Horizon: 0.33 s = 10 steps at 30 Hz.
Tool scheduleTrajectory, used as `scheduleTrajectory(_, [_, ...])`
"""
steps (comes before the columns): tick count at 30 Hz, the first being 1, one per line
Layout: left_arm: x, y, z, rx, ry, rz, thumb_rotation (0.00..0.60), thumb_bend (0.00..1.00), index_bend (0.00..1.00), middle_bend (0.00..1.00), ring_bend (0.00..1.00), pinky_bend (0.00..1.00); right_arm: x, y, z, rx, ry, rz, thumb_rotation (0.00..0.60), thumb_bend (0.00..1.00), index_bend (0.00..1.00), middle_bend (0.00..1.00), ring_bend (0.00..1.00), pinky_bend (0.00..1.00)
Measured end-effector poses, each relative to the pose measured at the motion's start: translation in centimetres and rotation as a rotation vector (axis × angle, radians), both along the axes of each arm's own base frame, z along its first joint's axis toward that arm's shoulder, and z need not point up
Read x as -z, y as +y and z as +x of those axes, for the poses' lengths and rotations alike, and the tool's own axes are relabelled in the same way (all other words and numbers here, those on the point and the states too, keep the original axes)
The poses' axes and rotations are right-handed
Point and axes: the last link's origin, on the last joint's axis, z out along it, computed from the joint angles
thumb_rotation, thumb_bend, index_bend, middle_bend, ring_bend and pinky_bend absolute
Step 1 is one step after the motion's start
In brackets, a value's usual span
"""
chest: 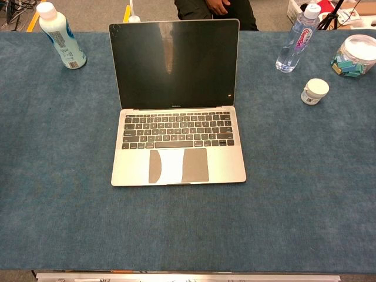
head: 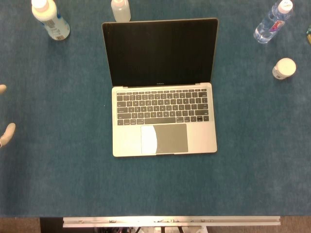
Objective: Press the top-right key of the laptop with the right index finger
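Observation:
The silver laptop (head: 164, 138) (chest: 178, 167) stands open in the middle of the blue table, its screen dark. Its top-right key (head: 207, 92) (chest: 230, 116) is uncovered and nothing touches it. My right hand shows in neither view. Of my left hand (head: 6, 135) only two pale fingertips (head: 2, 89) reach in at the far left edge of the head view. They lie apart over bare cloth with nothing between them, far from the laptop.
A white lotion bottle (head: 50, 18) (chest: 61, 35) stands back left. A clear water bottle (head: 272, 22) (chest: 298, 38) and a small white jar (head: 284, 68) (chest: 315, 91) stand back right. A lidded tub (chest: 356, 54) is at the right edge. A small bottle (head: 120, 9) is behind the screen.

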Motion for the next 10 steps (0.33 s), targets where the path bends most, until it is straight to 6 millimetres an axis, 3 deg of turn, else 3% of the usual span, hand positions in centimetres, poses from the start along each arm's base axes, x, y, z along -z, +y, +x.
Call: scheduleTrajectory(10, [-0.16, -0.17, -0.46, -0.013, 0.014, -0.002, 0.600, 0.25, 0.19, 0.14, 0.09, 0.08, 0.59, 0.10, 0.47, -0.006, -0.008, 0.004, 0.600, 0.39, 0.05, 0.41, 0.44, 0.55])
